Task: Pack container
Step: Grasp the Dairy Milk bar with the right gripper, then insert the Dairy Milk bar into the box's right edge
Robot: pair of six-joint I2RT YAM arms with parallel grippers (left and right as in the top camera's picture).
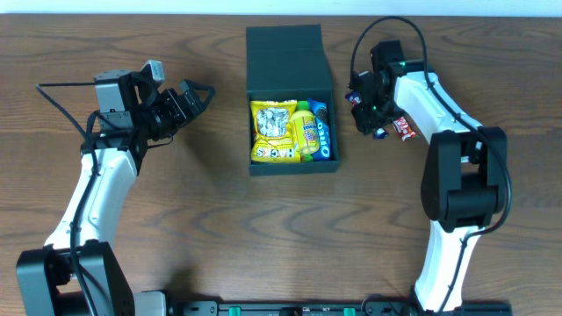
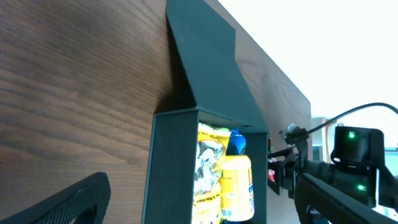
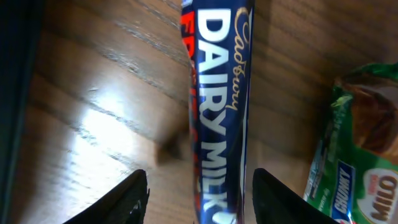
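Note:
The dark teal container point(image 1: 290, 53) stands at the table's middle back with its flap lid folded open behind it. Inside lie a yellow snack packet point(image 1: 273, 132), a yellow tube point(image 1: 305, 132) and a blue Oreo pack point(image 1: 321, 136). My right gripper point(image 1: 364, 112) is just right of the container, low over the table. In the right wrist view it point(image 3: 199, 199) is open, its fingers on either side of a blue Dairy Milk bar point(image 3: 217, 106) lying on the wood. My left gripper point(image 1: 198, 98) is open and empty left of the container; the left wrist view point(image 2: 205, 211) looks across at the open container and the packets inside.
A green Milo packet point(image 3: 360, 149) lies right of the bar. A small red-and-white packet point(image 1: 403, 128) lies beside the right arm. The container's dark wall point(image 3: 9, 93) is close on the right gripper's left. Bare wooden table point(image 1: 176, 219) lies in front.

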